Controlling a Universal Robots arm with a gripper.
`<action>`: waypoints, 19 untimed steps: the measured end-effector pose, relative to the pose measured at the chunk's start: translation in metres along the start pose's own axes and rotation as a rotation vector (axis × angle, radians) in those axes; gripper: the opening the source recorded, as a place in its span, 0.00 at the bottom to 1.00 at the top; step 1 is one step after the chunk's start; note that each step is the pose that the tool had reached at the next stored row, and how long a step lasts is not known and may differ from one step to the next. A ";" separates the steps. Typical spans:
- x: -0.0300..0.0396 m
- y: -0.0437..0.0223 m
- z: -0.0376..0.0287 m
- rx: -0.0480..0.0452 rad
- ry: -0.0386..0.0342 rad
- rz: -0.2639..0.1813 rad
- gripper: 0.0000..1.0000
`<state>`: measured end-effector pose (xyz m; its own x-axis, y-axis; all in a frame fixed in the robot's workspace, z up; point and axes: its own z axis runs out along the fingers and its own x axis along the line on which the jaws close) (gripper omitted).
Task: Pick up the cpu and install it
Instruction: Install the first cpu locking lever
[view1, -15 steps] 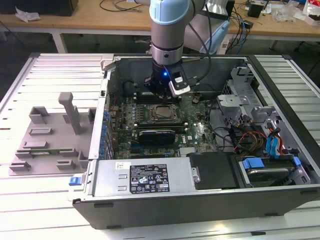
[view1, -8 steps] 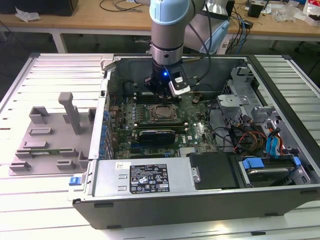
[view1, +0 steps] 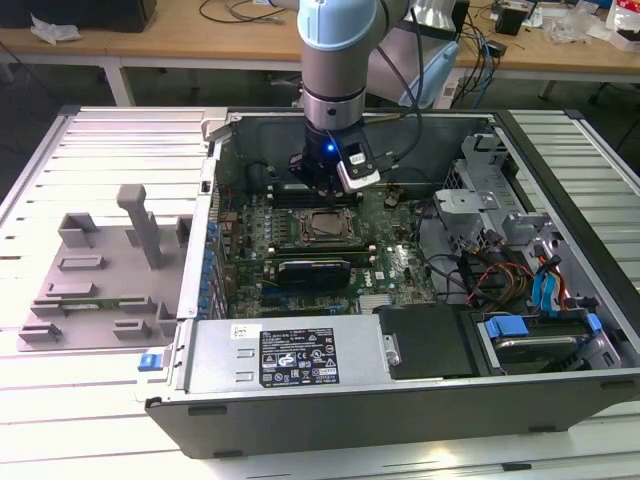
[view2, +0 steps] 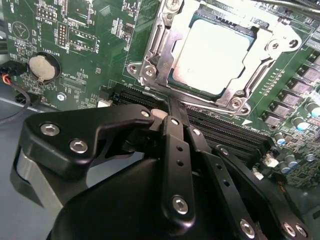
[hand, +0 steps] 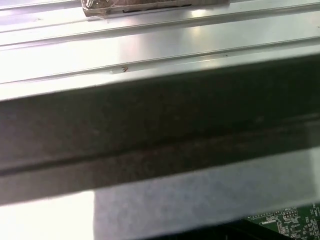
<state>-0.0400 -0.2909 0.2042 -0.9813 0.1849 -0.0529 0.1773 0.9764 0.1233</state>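
Exterior view first: the arm reaches down into an open computer case (view1: 560, 400) lying on a slatted metal table (view1: 60, 420), its gripper (view1: 322, 185) low over the motherboard (view1: 390, 265), just beyond the CPU socket (view1: 322, 226). On the exterior view's left a grey fixture tray (view1: 100, 290) sits on the table, right beside the case, with no chip visible on it. A power supply (view1: 300, 355) fills the case's near edge, and a bundle of cables (view1: 500, 275) lies toward the exterior view's right.

Second wrist view: the cpu (view2: 214, 56) lies flat inside the socket frame (view2: 150, 67), its pale metal top facing up, so it appears already seated. The black gripper (view2: 172, 117) hovers just beside the frame's edge, over the memory slots (view2: 225, 132). Its fingers (view2: 175, 145) look drawn together with nothing between them, so it reads as clenched and empty. A coin battery (view2: 41, 67) sits well apart from the socket.

First wrist view: a dark case wall (hand: 160, 130) runs across the picture with the ribbed table surface (hand: 160, 45) beyond it and a corner of green board (hand: 287, 222).

As for risk, I judge the closed fingertips sit very near the frame and the memory slots; any sideways drift or further descent could knock the frame or scrape board components, and a nudge to the chip could skew it against the socket's contacts.
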 end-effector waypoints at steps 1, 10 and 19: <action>0.0005 -0.0001 0.0000 0.0007 -0.0022 0.016 0.11; 0.0054 0.0014 0.0010 0.0033 -0.0124 0.078 0.11; 0.0055 0.0012 0.0022 0.0079 -0.0260 0.118 0.11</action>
<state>-0.0450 -0.2884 0.2019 -0.9515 0.3010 -0.0642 0.2919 0.9486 0.1224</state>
